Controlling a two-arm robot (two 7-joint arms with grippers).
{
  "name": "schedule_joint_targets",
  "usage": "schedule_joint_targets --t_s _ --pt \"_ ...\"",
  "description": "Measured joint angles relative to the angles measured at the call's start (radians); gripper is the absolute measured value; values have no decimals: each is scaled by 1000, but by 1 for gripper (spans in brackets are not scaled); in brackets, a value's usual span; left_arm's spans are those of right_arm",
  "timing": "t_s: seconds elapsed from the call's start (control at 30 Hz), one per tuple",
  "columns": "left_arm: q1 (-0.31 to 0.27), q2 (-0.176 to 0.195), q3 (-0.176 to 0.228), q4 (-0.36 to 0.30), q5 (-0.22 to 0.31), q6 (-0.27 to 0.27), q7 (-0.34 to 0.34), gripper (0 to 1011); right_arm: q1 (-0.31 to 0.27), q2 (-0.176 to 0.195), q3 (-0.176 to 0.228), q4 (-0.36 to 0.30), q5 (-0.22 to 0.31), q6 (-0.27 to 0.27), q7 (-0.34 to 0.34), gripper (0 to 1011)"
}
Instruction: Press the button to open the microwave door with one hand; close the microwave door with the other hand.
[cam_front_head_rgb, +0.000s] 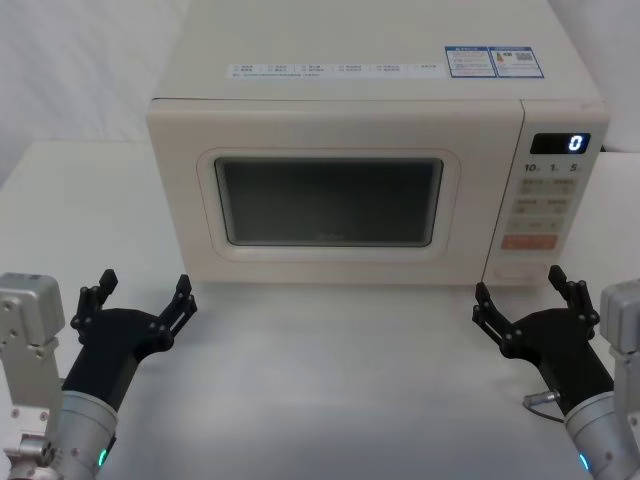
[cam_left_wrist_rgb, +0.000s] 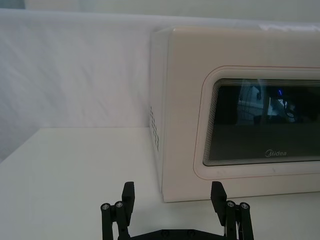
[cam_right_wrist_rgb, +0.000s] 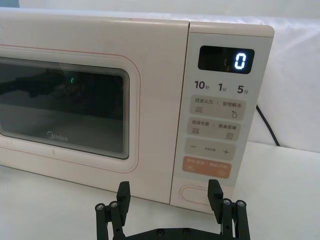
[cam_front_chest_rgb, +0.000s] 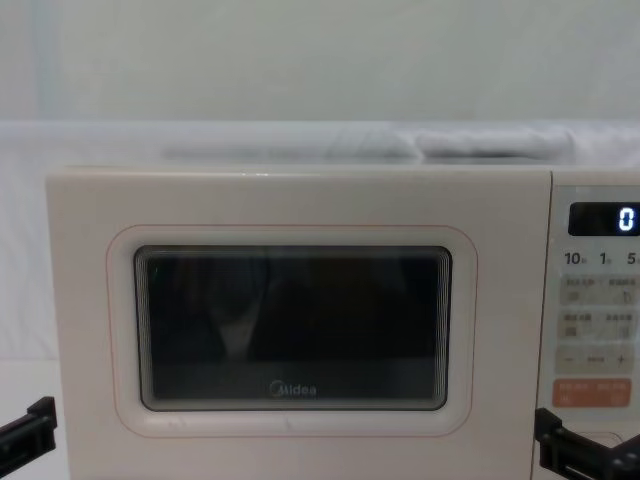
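The cream-white microwave stands on the white table with the microwave door (cam_front_head_rgb: 330, 200) shut; its dark window and Midea logo face me (cam_front_chest_rgb: 290, 330) (cam_left_wrist_rgb: 250, 120) (cam_right_wrist_rgb: 75, 110). The button (cam_right_wrist_rgb: 200, 193) is the wide oval at the bottom of the control panel, at the lower right corner of the front (cam_front_head_rgb: 520, 272). My right gripper (cam_front_head_rgb: 520, 287) (cam_right_wrist_rgb: 169, 192) hovers open just in front of the button, a short gap away. The other hand, my left gripper (cam_front_head_rgb: 143, 290) (cam_left_wrist_rgb: 173, 192), is open near the door's lower left corner, not touching it.
The control panel (cam_front_head_rgb: 548, 200) has a display reading 0, pale keys and an orange key (cam_right_wrist_rgb: 207, 166). A black power cord (cam_right_wrist_rgb: 266, 127) runs behind the microwave's right side. Bare white table (cam_front_head_rgb: 330, 380) lies between the two arms, with a white cloth backdrop behind.
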Motion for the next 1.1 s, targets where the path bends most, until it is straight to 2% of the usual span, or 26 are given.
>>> schedule_joint_targets --t_s 1.1 --pt "0 0 0 0 0 0 0 1001 0 0 0 0 0 0 0 1002"
